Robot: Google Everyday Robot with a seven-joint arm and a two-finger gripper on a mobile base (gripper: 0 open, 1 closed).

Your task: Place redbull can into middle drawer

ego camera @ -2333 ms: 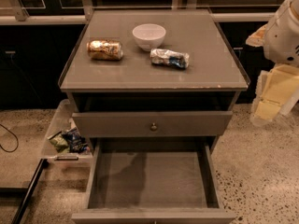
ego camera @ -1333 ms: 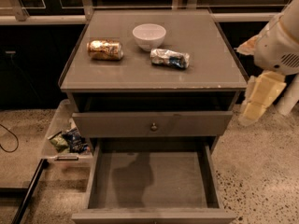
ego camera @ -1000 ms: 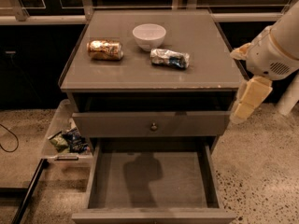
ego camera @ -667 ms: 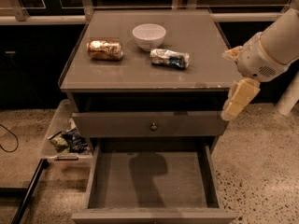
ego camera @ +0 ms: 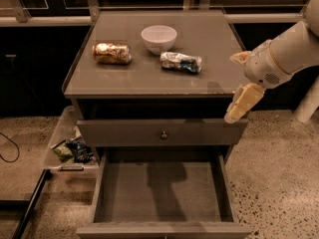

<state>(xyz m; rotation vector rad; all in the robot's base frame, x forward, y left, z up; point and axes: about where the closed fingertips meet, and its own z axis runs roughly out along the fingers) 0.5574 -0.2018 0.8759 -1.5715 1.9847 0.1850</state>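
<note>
Redbull can lies on cabinet top, jaws beside its right edge.

Tool hangs off the worktop at its front-right corner; its arm is cut by the right edge. Front panel of the middle drawer is clipped by the bottom edge, and the rear of its floor is hidden under the knob drawer. Dark slot under the worktop: interior unreadable. Print on the redbull can is too blurred to read. Packets in the clear bin at left: can't identify.
</note>
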